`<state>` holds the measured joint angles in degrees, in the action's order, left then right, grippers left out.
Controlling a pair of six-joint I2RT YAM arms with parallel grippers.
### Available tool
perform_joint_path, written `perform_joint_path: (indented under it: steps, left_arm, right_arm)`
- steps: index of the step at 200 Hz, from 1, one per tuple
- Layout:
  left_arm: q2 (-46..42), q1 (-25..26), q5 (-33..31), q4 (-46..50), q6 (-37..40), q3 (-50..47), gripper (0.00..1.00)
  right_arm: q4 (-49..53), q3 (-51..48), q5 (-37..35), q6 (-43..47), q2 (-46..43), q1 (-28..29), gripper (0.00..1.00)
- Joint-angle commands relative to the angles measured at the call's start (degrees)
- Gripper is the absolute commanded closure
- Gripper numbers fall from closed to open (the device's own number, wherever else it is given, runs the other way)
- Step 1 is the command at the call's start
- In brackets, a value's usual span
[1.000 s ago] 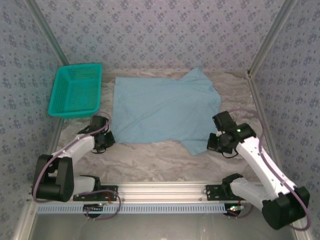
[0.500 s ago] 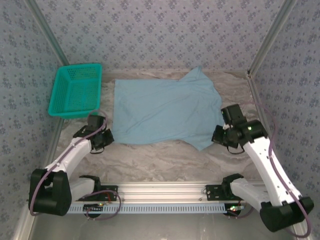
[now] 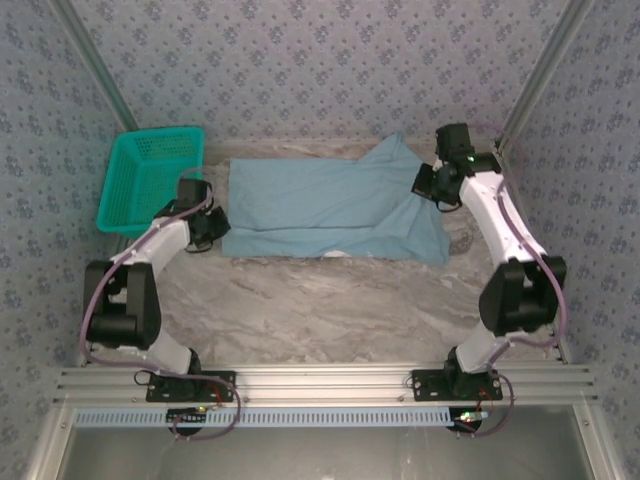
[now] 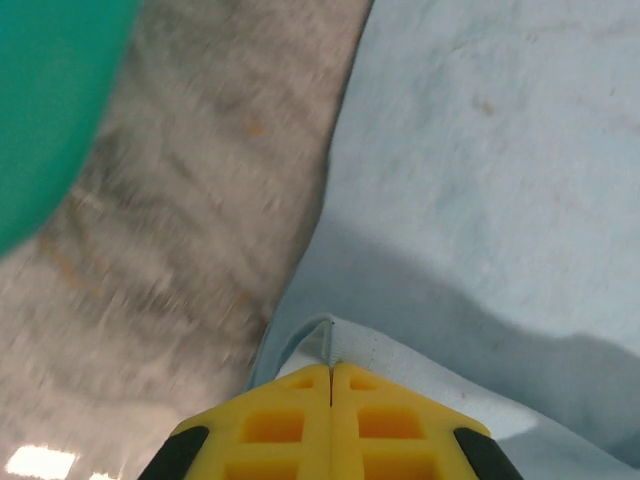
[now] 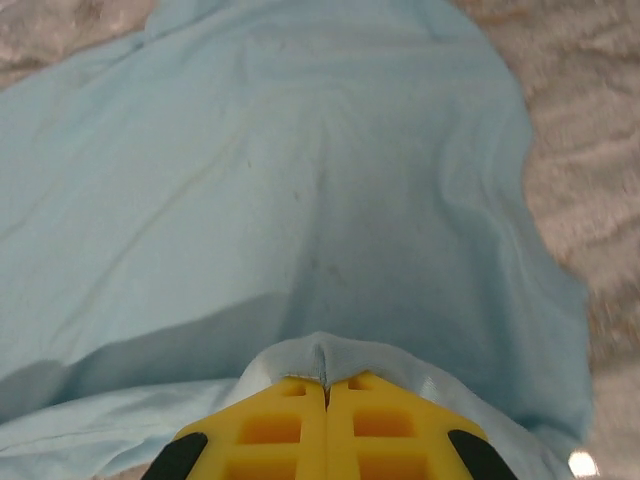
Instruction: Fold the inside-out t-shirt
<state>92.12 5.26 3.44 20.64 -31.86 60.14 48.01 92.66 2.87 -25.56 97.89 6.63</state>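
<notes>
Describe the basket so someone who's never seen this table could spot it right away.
Start at the marbled table and go to its far left corner, by the patterned wall. The basket sits there, left of the light blue t-shirt. It alone is rigid teal mesh; its neighbour is soft cloth.

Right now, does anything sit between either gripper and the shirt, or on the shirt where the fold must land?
Nothing visible. The left gripper and right gripper are each shut on a pinch of the shirt, whose far half lies bare. The basket sits off to its left, apart.
</notes>
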Motion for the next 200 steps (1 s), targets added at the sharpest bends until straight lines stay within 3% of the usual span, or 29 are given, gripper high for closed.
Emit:
perform_joint_path:
  steps: [1,63,200]
  left_arm:
    - [4.9,-0.4,0.5,-0.7,1.9,5.8,1.00]
    - [11.9,-0.8,0.3,0.3,2.6,12.4,1.00]
    - [13.4,-1.8,0.3,0.0,3.2,13.5,1.00]
  right_arm:
    - [-2.2,6.7,0.4,2.2,7.1,-0.7,1.00]
    - [-3.0,19.4,1.3,2.5,23.1,-1.0,1.00]
    - [-1.9,31.4,1.9,3.4,32.4,-0.7,0.99]
